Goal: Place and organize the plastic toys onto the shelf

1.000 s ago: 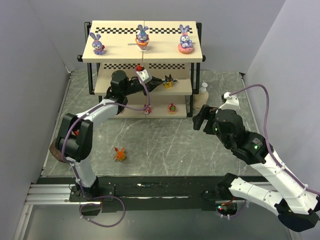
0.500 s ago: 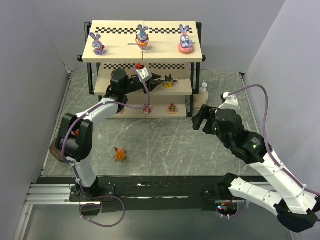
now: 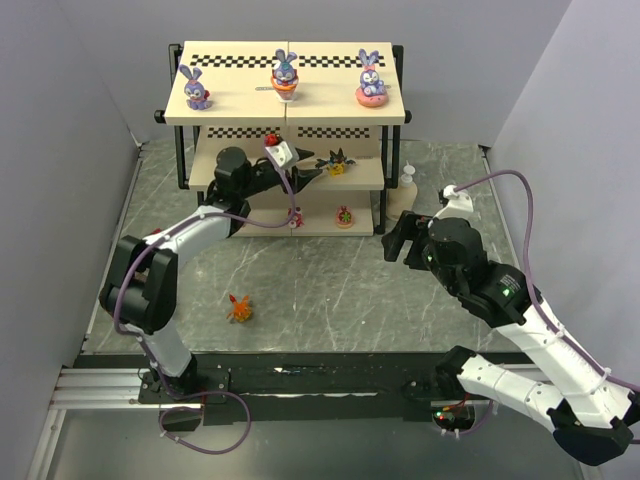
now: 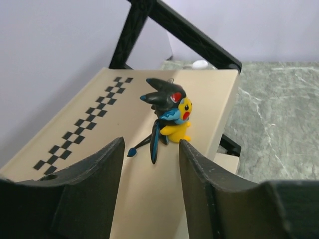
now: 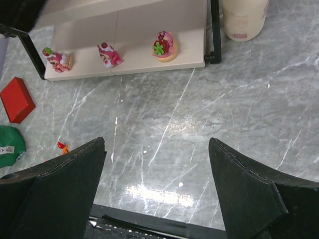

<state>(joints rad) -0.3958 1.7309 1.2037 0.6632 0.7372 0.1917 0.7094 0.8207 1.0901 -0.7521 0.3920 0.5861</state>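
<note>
Left gripper (image 4: 150, 149) has opened, freeing winged toy (image 4: 168, 117) (middle shelf).

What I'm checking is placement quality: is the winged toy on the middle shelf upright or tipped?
Upright. The winged toy stands on its feet on the shelf, head up, just beyond the parted left fingers.

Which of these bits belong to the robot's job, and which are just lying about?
Job: shelf, three purple bunnies, three red-pink figures, blue-yellow winged toy, orange spiky toy.
Lying about: cream pump bottle, red block, green object.
</note>
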